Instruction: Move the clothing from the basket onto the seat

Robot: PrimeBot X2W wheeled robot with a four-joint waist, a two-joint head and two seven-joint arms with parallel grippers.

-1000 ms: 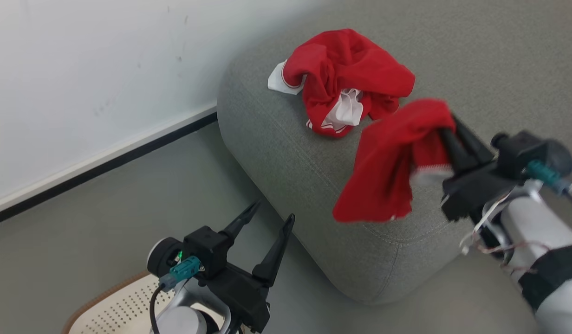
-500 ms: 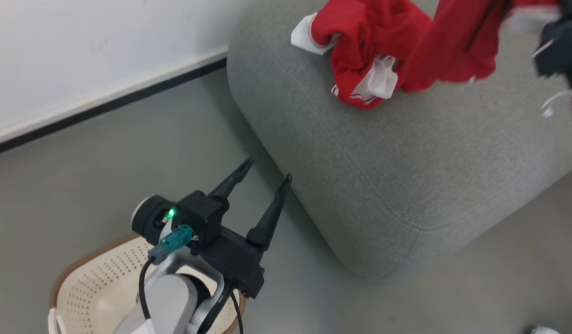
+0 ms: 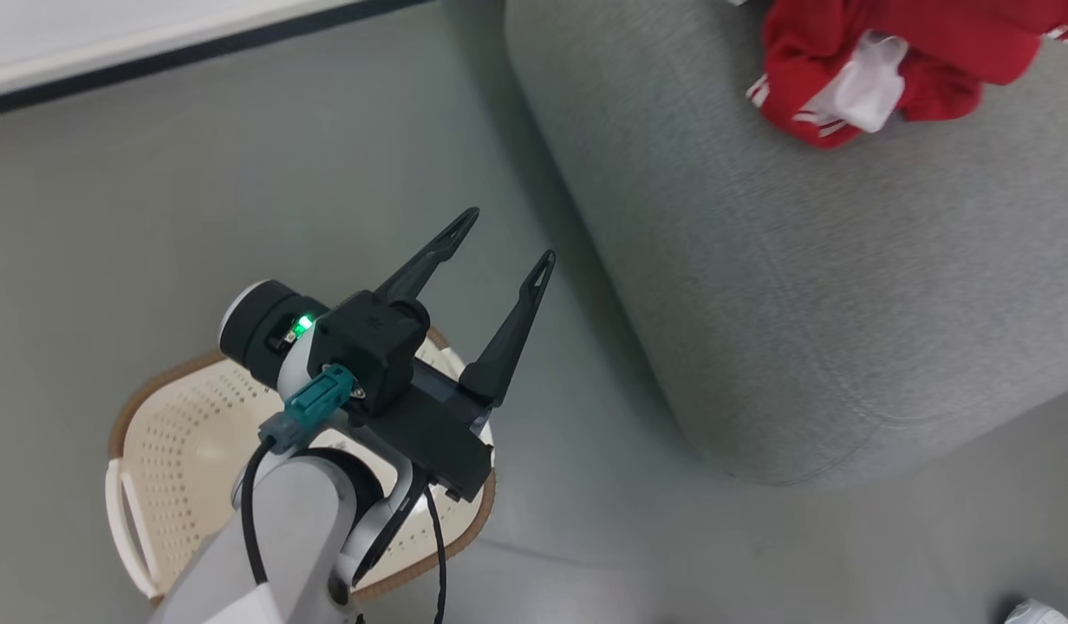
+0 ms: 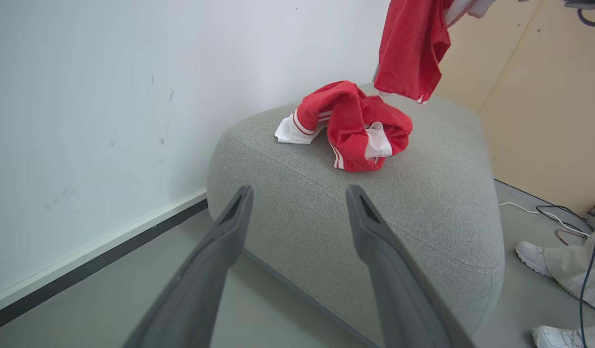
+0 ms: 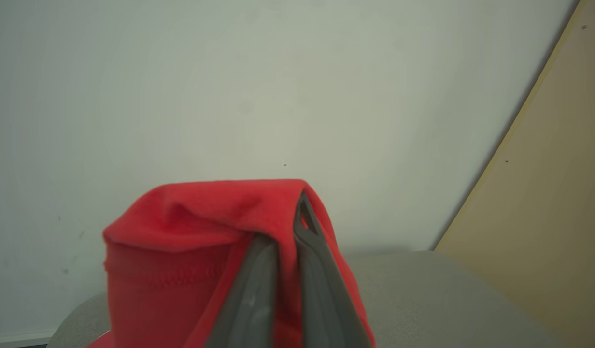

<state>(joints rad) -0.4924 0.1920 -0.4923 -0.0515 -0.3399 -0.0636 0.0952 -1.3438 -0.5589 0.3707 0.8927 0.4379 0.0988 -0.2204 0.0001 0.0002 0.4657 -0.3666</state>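
Observation:
A red jersey (image 3: 846, 78) with white sleeves lies crumpled on the grey seat (image 3: 803, 260), and it also shows in the left wrist view (image 4: 350, 125). A second red garment (image 4: 413, 48) hangs in the air above the seat's far side. My right gripper (image 5: 288, 227) is shut on that garment (image 5: 181, 241), which drapes over its fingers. My left gripper (image 3: 510, 236) stands open and holds nothing, above the cream basket (image 3: 153, 390) on the floor. Its fingers (image 4: 230, 232) point toward the seat (image 4: 423, 208). My left arm hides part of the basket's inside.
A white wall with a black baseboard (image 3: 196, 65) runs behind the seat. A beige panel (image 4: 544, 96) stands to the seat's right. A person's white shoes (image 4: 531, 256) and cables (image 4: 544, 212) are on the grey floor beside the seat.
The head camera has swung down and left, so the seat slid up and right in its view. My right gripper rose with the red garment and left that view. The left gripper stayed open.

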